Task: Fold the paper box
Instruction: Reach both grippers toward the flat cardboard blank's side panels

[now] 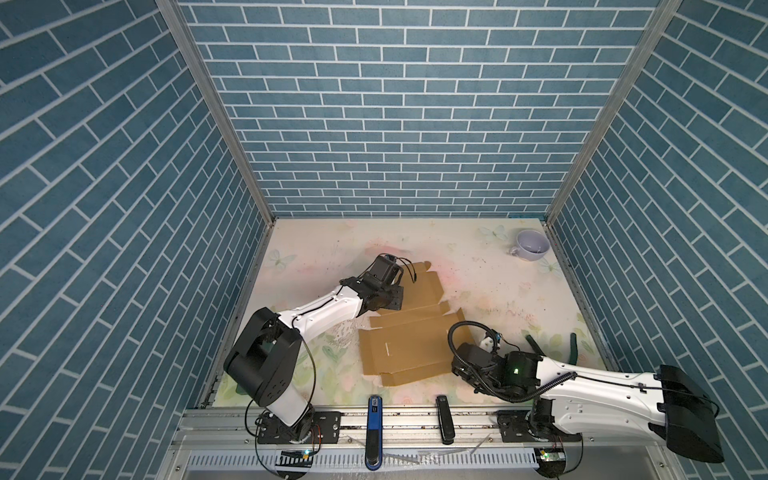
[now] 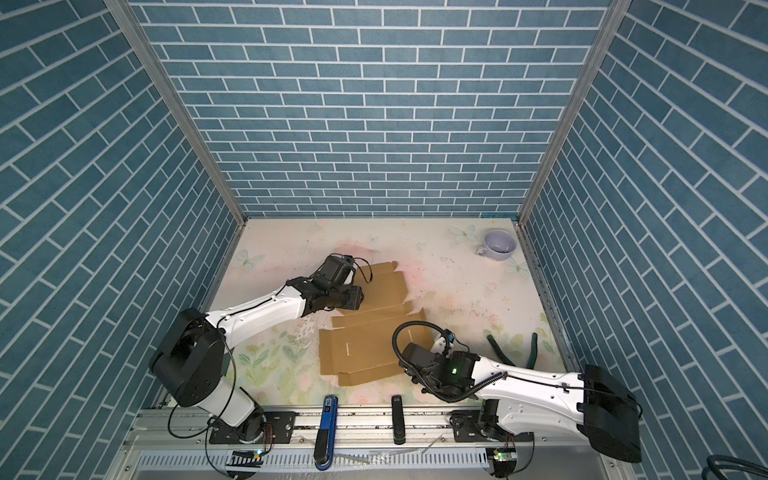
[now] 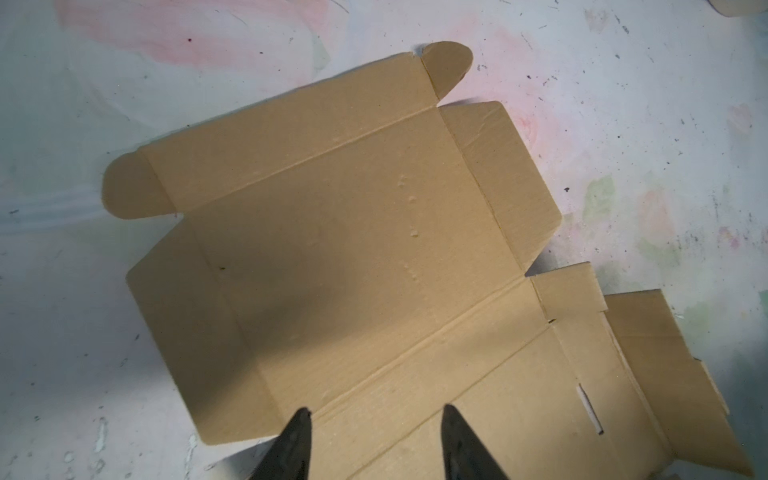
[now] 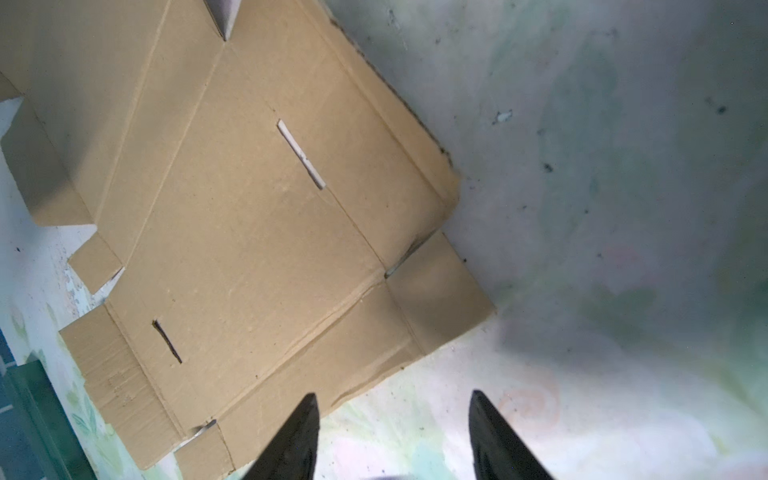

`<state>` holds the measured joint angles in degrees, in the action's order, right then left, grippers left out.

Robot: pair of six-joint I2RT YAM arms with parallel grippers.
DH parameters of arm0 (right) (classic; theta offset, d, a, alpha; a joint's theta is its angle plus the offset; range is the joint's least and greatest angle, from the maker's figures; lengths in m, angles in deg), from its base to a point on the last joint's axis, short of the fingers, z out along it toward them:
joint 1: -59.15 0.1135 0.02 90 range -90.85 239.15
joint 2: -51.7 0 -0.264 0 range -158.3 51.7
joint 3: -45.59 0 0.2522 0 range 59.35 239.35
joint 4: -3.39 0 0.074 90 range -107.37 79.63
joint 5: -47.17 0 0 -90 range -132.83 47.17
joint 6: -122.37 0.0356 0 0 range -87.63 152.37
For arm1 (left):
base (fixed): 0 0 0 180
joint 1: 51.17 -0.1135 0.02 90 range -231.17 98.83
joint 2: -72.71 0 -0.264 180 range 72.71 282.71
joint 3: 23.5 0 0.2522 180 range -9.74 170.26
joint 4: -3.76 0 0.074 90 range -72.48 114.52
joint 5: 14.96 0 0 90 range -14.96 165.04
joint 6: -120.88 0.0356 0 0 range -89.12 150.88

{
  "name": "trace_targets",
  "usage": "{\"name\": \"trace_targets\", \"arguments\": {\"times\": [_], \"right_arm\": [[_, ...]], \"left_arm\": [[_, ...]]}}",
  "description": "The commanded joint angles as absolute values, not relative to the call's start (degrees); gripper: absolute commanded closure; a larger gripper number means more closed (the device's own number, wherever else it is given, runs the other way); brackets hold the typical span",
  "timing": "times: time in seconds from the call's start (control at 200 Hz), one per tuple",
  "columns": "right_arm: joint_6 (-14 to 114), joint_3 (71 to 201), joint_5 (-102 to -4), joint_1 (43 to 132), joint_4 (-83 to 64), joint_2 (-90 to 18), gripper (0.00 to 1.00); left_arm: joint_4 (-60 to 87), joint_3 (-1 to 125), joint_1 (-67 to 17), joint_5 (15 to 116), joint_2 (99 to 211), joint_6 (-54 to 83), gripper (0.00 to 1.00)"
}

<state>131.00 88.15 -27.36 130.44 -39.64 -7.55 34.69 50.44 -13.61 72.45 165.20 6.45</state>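
The paper box (image 1: 407, 336) lay unfolded, a plain brown creased sheet, rounded tabs at one end, two thin slots in its wider panel. Its long axis ran from beside the right gripper (image 4: 394, 392) away past the left gripper (image 3: 376, 409). Both had jaws apart, holding nothing: the left over the sheet, the right just off its corner.

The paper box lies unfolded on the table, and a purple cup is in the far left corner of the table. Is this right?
Not quite. The paper box does lie unfolded on the table, but the purple cup is in the far right corner, not the left. Both top views show it.
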Motion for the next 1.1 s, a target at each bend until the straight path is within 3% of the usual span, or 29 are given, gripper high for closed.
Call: {"name": "trace_targets", "arguments": {"times": [0.0,0.495,0.76,1.095], "right_arm": [[138.1,85.4,-23.6,131.5,-37.6,-8.8,0.42],[142.8,79.4,-19.2,131.7,-23.2,-11.9,0.42],[141.4,77.4,-14.5,130.1,-21.6,-8.2,0.45],[128.6,80.9,-21.0,119.6,-19.1,-8.9,0.50]], "left_arm": [[33.7,51.5,-12.4,73.4,167.2,6.6,0.59],[31.4,48.7,-12.2,75.6,172.5,5.0,0.82],[29.7,47.0,-12.2,74.8,174.3,3.0,0.84],[28.4,46.8,-12.2,71.6,176.9,1.3,0.86]]}}
